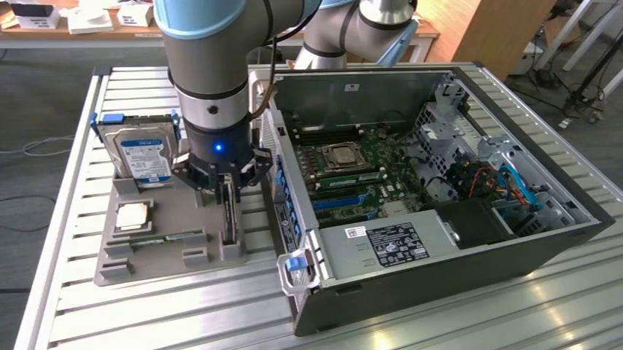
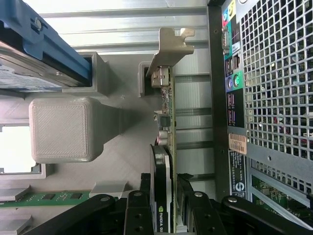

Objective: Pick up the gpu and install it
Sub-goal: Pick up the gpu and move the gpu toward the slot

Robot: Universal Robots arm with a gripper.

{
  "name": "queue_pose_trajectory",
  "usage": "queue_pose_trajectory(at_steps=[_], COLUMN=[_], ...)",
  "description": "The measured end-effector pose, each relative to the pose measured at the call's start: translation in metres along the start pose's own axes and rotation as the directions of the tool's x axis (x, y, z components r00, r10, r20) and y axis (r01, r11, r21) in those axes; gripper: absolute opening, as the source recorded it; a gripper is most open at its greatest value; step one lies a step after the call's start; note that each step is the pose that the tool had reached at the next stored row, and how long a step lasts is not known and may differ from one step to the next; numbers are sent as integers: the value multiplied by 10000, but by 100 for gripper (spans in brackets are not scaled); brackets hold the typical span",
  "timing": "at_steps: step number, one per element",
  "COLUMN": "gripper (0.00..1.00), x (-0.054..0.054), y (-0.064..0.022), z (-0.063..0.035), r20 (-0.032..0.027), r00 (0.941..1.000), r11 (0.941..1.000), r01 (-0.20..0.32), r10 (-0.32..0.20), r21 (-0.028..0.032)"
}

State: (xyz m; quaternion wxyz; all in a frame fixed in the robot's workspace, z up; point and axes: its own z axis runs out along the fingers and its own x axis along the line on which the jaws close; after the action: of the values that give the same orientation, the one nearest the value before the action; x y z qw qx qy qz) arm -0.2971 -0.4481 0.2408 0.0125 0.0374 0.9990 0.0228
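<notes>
The word "NVIDIA" stands on the gpu (image 2: 162, 169).

Exterior view looks down from afar; wrist close, sharing gpu (image 1: 230, 222) (image 2: 164, 166)

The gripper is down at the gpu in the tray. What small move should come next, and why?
Probably closing the jaws on the gpu, then a short lift, straight up. The gripper sits around the gpu, which stands on edge in its slot of the grey tray, beside the computer case. A sideways or tilted pull could jam the card in the slot or strike the case.
</notes>
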Motion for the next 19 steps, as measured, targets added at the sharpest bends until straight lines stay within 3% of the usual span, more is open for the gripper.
queue_pose_trajectory(at_steps=[4,6,19], gripper=[34,27,27], x=[0,0,0], y=[0,0,1], z=[0,0,-13], r20=[-2,0,2], r00=[10000,10000,10000], r11=[10000,10000,10000], r01=[0,0,1], r10=[0,0,-1], r21=[0,0,-1])
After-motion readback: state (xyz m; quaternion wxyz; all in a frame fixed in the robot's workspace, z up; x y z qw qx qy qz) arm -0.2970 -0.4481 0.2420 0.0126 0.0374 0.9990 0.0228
